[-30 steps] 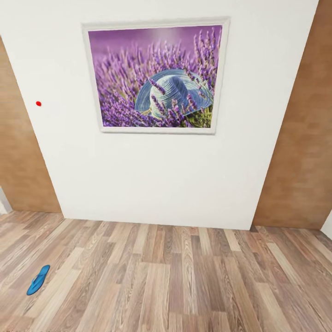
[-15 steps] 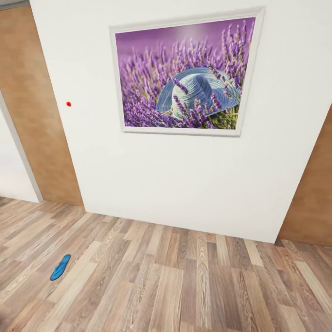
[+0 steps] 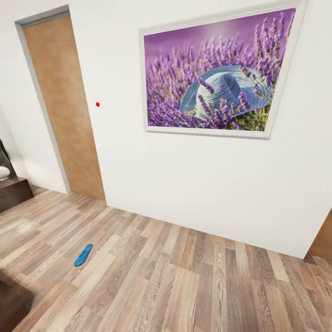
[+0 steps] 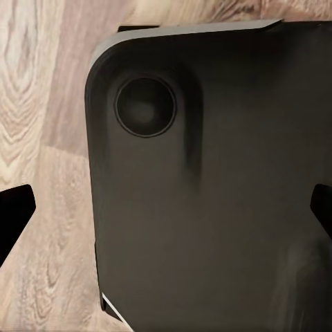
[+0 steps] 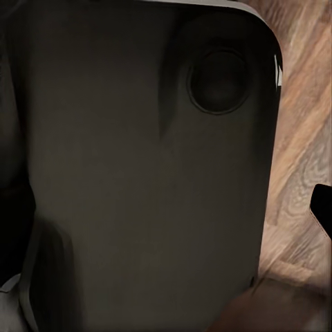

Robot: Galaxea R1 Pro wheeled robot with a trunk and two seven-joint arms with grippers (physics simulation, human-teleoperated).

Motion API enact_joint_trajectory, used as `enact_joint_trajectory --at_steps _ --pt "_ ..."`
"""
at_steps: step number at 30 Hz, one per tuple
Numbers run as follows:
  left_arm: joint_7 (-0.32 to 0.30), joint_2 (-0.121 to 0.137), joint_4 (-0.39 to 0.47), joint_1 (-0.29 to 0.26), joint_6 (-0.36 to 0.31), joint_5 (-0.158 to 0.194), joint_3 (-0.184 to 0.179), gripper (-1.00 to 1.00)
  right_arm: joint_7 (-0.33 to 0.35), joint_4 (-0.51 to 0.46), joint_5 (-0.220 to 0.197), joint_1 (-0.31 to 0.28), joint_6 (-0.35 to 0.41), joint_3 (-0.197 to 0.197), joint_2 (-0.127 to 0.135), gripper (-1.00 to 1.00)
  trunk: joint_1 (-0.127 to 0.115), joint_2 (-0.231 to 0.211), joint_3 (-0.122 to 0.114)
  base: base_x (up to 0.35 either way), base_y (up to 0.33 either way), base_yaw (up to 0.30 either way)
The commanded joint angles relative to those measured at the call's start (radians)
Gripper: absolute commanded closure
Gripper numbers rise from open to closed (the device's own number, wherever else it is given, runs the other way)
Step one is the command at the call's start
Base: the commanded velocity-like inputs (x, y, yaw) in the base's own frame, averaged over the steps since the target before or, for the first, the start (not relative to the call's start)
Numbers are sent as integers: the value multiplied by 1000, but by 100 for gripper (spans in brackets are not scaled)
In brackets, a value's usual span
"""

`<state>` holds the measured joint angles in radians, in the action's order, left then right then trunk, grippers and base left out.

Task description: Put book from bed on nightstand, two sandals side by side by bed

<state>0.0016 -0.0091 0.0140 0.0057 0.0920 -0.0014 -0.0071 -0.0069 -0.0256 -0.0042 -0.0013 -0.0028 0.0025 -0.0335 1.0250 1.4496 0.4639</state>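
One bright blue sandal (image 3: 83, 255) lies flat on the wood-plank floor (image 3: 193, 286) at about eight o'clock in the head view, well apart from the wall. It is a slim, elongated shape, its long axis running from roughly seven o'clock to one o'clock, the upper end aimed toward the foot of the white wall (image 3: 184, 184); which end is toe or heel is too small to tell. The floor is laid in long matte boards of mixed brown and grey grain. The wall is smooth and plain, carrying a white-framed picture (image 3: 221, 78) of purple lavender with a woven blue hat at about one o'clock, and a small red dot (image 3: 97, 104) beside it. A flat brown wooden door (image 3: 64, 110) in a grey frame stands at ten o'clock. At nine o'clock, a low dark brown glossy cabinet (image 3: 14, 193) meets the picture's edge. In the left wrist view, the dark tips of the left tool (image 4: 166, 211) sit wide apart at either edge, so it is open, over a rounded matte black panel (image 4: 207, 180) and floor. In the right wrist view, both dark tips of the right tool (image 5: 322, 204) show, wide apart at either edge, so it is open.
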Motion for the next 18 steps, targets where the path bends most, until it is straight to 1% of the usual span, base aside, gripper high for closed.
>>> enact_joint_trajectory --at_steps 1,12,18 --pt "0 0 1 0 2 0 -1 -100 -1 0 0 0 0 0 0 -100 0 0 1 2 -1 294" --pt "0 0 1 0 2 0 -1 -100 -1 0 0 0 0 0 0 -100 0 0 1 1 -1 281" --pt "1 0 2 0 2 0 -1 -100 -1 0 0 0 0 -1 0 -100 0 0 1 22 -2 126"
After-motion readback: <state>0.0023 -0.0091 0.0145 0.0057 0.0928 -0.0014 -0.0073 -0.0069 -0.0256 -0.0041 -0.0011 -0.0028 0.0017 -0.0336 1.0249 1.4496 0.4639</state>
